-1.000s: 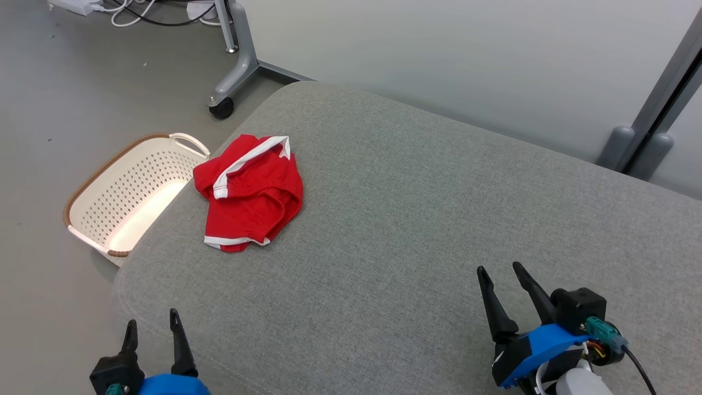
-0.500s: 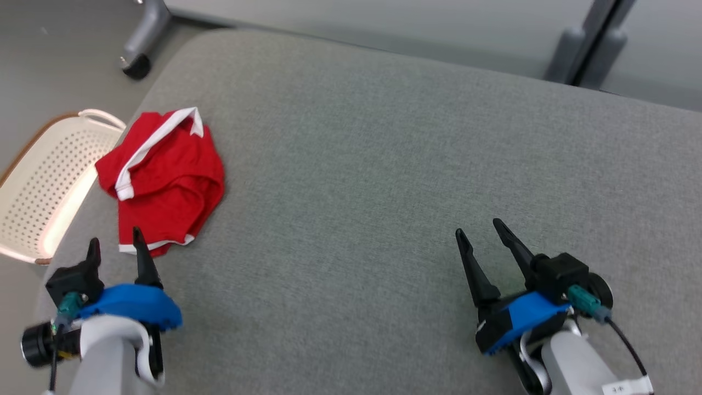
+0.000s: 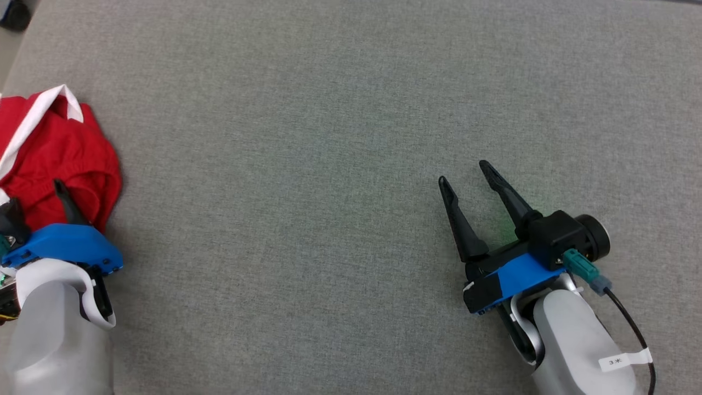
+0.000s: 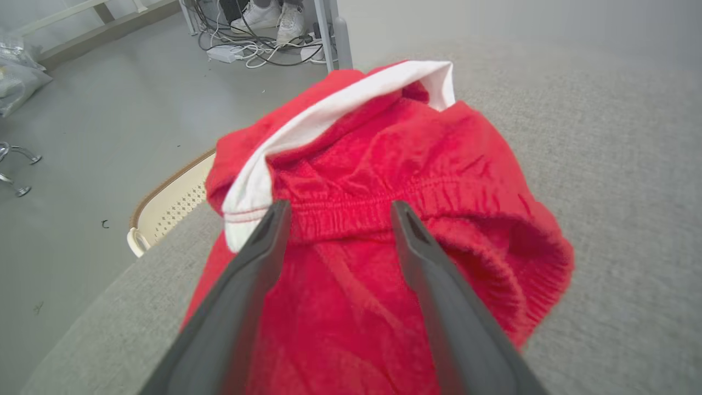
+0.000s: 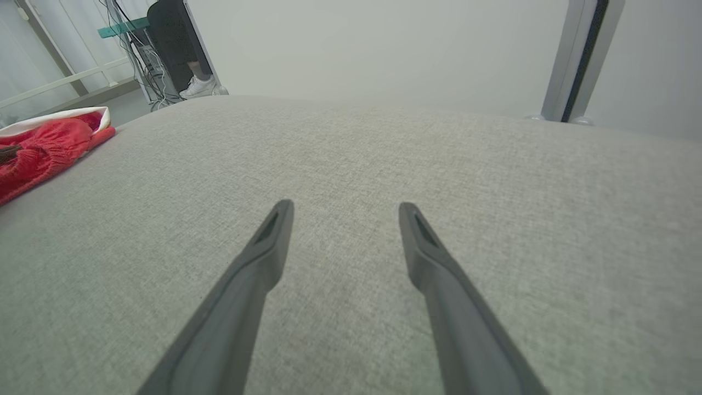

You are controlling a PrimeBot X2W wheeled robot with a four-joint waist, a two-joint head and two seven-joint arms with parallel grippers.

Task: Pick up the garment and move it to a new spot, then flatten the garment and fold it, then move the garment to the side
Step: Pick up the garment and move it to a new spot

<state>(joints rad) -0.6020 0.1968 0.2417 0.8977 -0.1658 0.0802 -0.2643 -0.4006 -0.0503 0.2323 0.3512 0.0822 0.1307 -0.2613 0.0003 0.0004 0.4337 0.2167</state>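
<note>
Head view: crumpled red fabric garment with white trim (image 3: 60, 159) lies at the frame's left edge on the grey woven-fabric cushion (image 3: 307, 137). Left hand (image 3: 34, 195), lower left, fingertips over the garment's near part. Right hand (image 3: 463, 171), right of centre, fingers wide apart, empty, over bare cushion.

Left wrist view: fingers spread wide, framing the garment's elastic waistband; contact not determinable. Cream perforated plastic basket (image 4: 170, 203) at mid-left, beyond the cushion edge.

Right wrist view: fingers wide, nothing between them; garment at far left edge.
</note>
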